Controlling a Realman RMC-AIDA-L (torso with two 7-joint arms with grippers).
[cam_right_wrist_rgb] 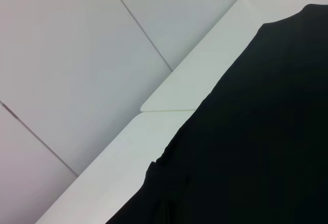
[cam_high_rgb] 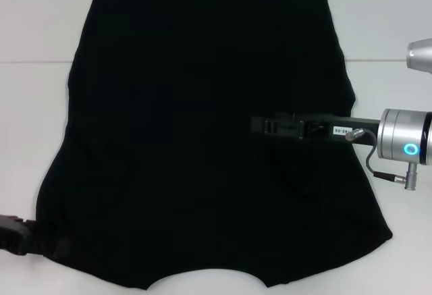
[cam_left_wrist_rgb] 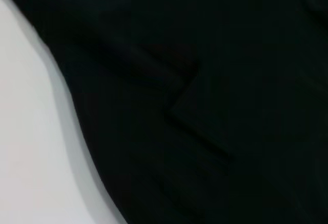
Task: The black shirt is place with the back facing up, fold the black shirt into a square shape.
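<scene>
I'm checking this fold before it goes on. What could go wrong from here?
The right gripper reaches in over the middle of the large black soft-fabric shirt; dragging there could bunch the cloth. The left gripper sits at the shirt's near left corner, where the left wrist view shows a crease that could get folded in.

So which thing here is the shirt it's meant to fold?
Look at the white table: the big dark shape spread flat over most of it is the plain black soft-fabric shirt. Unlike the rigid black right gripper reaching over it, it is limp cloth.
</scene>
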